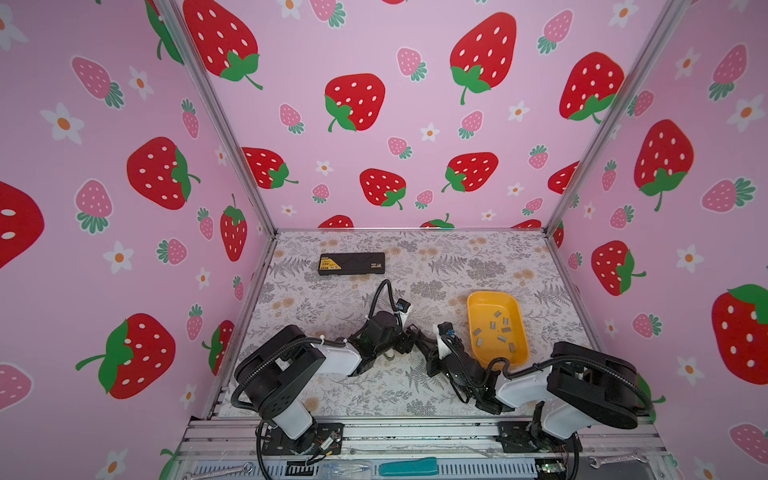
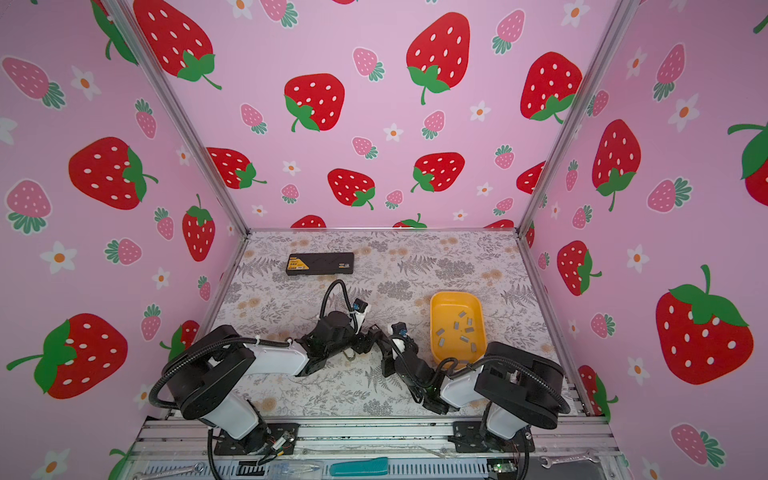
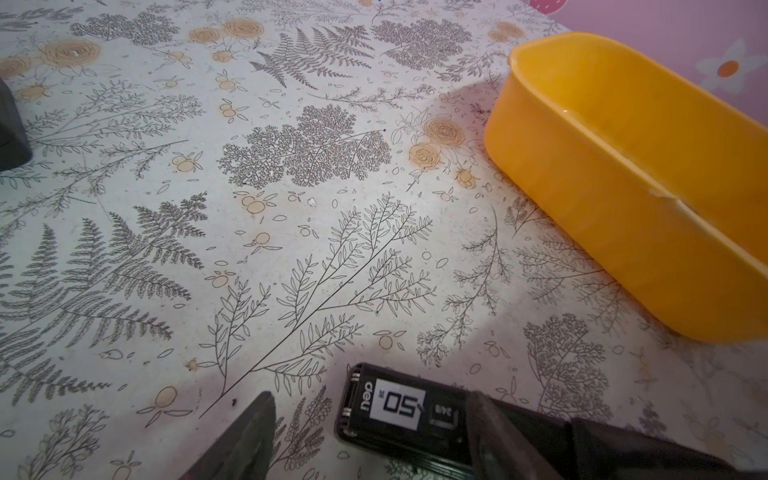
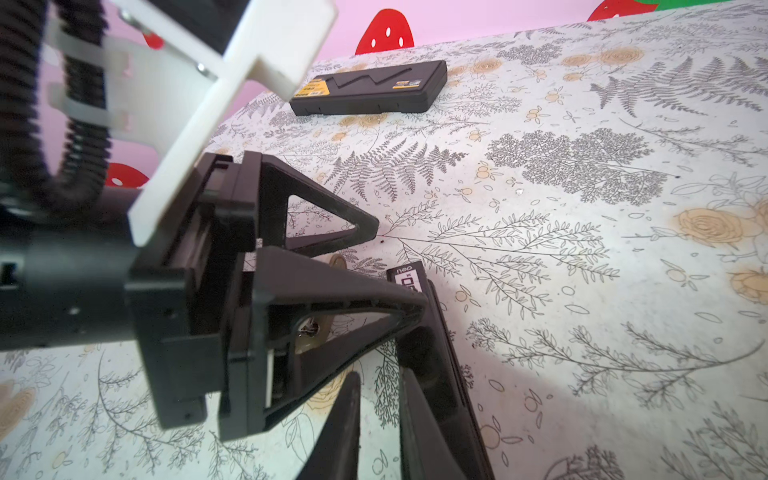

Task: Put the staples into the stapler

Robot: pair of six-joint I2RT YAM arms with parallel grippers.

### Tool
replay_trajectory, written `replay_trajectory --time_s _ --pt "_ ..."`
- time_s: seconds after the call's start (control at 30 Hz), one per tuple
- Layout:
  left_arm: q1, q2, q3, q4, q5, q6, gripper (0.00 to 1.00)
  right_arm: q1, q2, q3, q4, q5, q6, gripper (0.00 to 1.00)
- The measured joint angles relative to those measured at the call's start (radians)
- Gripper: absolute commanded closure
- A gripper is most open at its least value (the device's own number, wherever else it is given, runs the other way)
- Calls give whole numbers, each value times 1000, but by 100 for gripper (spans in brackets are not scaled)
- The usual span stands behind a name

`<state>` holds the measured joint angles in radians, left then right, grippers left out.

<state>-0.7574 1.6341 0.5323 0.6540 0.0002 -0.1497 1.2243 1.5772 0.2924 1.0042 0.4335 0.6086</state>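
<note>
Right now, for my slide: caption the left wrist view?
Black stapler by the open left claw, yellow tray nearby on floral table.

Grey metallic staples (image 1: 505, 330) (image 2: 468, 329), short flat strips, lie loose at mixed angles on the floor of the yellow tray (image 1: 469, 309) (image 2: 432, 309), right of centre. The black stapler (image 3: 399, 409) (image 4: 409, 280), with a white "50" label, sits low near the middle, left of the tray.

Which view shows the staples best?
Both top views: the staples lie scattered in the yellow tray, seen from above. The left wrist view shows only the tray's walls; the right wrist view shows neither.
</note>
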Motion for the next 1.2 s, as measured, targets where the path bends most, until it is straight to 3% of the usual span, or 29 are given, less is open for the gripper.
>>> replay_trajectory --time_s 0.2,0.4,0.6,0.83,1.03,1.2 --pt "0 13 2 14 0 5 26 13 83 -18 126 -6 34 81" --pt "0 14 5 37 -1 11 26 23 191 -48 118 -33 67 81" --pt "0 -8 19 -2 -20 16 25 23 58 -12 -92 -29 52 60" --pt "4 -171 33 -60 -71 21 24 23 -212 71 -328 -28 3 40" --pt "21 -344 33 -160 -148 -10 22 15 -303 139 -525 28 1 4" --pt "91 -463 31 -285 -203 -74 20 -46 -244 199 -669 42 1 0"
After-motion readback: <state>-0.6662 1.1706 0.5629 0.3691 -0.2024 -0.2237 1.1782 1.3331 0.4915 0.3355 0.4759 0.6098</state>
